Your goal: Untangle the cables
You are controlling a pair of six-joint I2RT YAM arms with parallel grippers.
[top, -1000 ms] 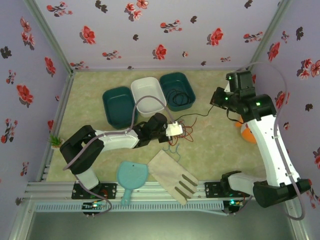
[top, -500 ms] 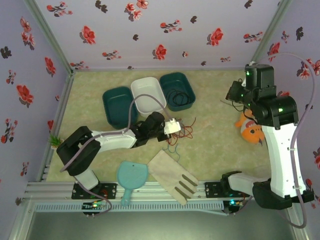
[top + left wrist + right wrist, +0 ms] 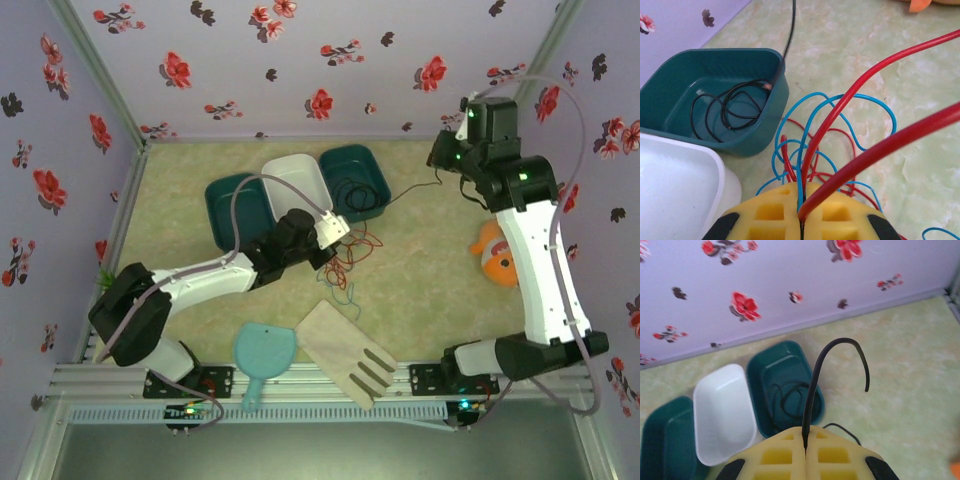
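Observation:
Red and teal-blue cables (image 3: 346, 262) lie tangled on the table in front of the bins. My left gripper (image 3: 336, 229) hangs over them; in the left wrist view its yellow fingers (image 3: 835, 212) are shut (image 3: 802, 194) on a red cable (image 3: 850, 95) and a blue cable (image 3: 799, 150). The black cable (image 3: 410, 190) runs from a coil (image 3: 730, 107) in the right teal bin (image 3: 372, 172) up to my right gripper (image 3: 439, 160). In the right wrist view that gripper (image 3: 805, 432) is shut on the black cable (image 3: 812, 385), whose free end curls over past the fingers.
A white bin (image 3: 296, 190) and a second teal bin (image 3: 232, 212) stand left of the one with the coil. An orange clownfish toy (image 3: 496, 256) lies at the right. A wooden slotted board (image 3: 350, 350) and a teal scoop (image 3: 262, 355) sit near the front edge.
My left gripper moved back toward the bins, drawing the red and blue cables with it. My right gripper swung out right, then back and farther toward the rear wall, still on the black cable.

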